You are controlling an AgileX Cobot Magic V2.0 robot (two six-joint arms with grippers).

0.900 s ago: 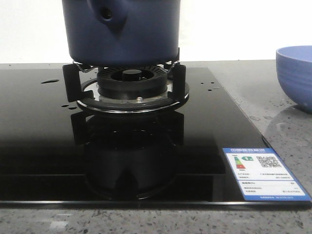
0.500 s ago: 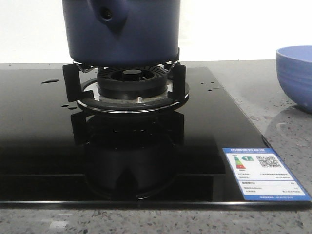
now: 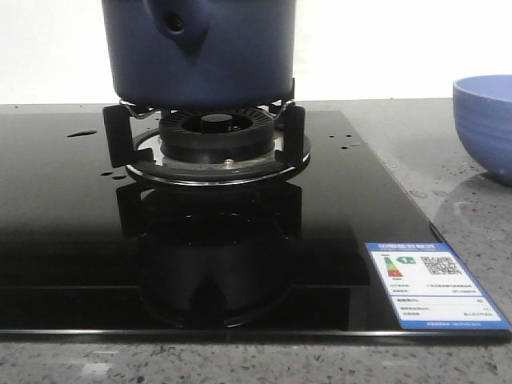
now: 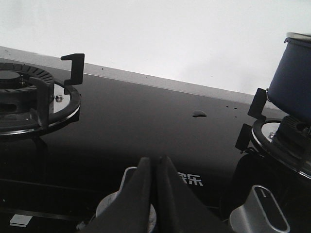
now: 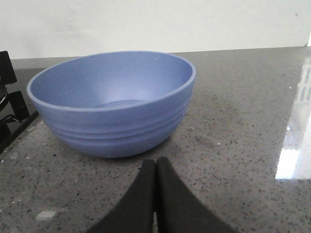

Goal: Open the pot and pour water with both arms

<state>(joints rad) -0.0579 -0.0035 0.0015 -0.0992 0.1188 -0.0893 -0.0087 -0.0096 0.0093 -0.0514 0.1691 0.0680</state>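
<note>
The pot (image 3: 200, 52) stands on the right burner (image 3: 214, 132) of the hob (image 3: 72, 232), resting on the black supports. Its stub handle with the round hole faces me. Compared with the front pictures of a moment ago, I find nothing changed: the pot, the burner and the drops are in the same places. So I judge that the task has not really begun, and both arms are only waiting.

In the front view the top of the pot is cut off, so I cannot tell whether a lid is on it. In the left wrist view I see only a pale rim at the top of the pot (image 4: 293, 73).

The water (image 3: 82, 134) shows as a small puddle and a few drops on the black glass, left of the burner; more drops lie on the right side, near the grey surface (image 3: 472, 216).

The left pincer (image 4: 155, 167) is clenched with nothing in it, low over the front of the hob near the knobs (image 4: 259, 213), between the two burners. The right pincer (image 5: 155, 167) is also clenched and empty, just in front of the bowl (image 5: 114, 102), which stands on the surface to the right of the hob, well apart from the pot.

For the next step I think both pincers must first release and travel to the pot.
</note>
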